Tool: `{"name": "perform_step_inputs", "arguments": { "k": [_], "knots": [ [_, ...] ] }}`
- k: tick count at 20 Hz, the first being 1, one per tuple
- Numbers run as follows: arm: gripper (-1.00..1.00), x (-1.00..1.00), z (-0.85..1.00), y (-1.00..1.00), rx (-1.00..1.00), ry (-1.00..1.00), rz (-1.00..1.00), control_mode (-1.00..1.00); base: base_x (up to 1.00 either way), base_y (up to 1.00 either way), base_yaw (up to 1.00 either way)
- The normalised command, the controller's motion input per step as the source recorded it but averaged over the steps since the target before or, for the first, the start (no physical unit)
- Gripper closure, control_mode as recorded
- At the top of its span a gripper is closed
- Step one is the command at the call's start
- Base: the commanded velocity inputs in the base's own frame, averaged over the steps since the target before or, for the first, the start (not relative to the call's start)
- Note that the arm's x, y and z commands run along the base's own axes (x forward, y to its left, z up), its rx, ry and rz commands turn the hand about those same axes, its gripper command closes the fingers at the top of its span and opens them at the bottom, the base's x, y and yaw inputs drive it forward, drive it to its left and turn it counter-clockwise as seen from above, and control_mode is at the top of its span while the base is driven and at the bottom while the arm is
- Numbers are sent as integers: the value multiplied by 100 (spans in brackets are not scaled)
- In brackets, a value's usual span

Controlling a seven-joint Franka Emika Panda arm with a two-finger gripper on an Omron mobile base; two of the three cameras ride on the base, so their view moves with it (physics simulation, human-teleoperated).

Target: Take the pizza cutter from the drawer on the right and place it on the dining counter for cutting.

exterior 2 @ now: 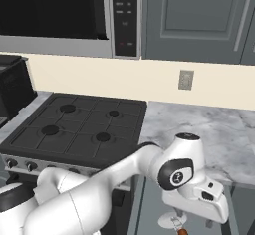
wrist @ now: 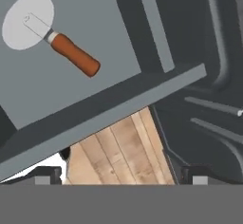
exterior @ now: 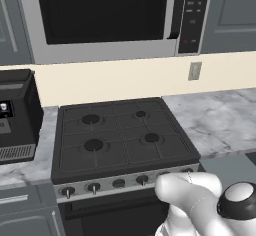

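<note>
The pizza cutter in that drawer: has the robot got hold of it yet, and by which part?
No, nothing is held. The pizza cutter lies loose on the floor of the open drawer, and the jaws stand open, apart from it.

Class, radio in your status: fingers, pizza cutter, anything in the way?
Fingers open, holding nothing. Pizza cutter lying flat in the open drawer, untouched. Nothing lies on it.

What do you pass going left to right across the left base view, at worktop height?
Black coffee machine → stove → marble worktop, with the wall outlet above it.
</note>
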Motion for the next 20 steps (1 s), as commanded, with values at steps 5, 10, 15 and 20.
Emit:
{"name": "perform_step_inputs", "arguments": {
  "k": [5,10,15,20],
  "knots": [
    [-100,6,-46,-12,12,-4,20,-100,0,0,0],
    [-100,25,-23,-18,10,0,29,-100,0,0,0],
    [-100,5,-22,-16,3,2,30,-100,0,0,0],
    [-100,6,-53,0,8,0,12,-100,0,0,0]
  ]
}}
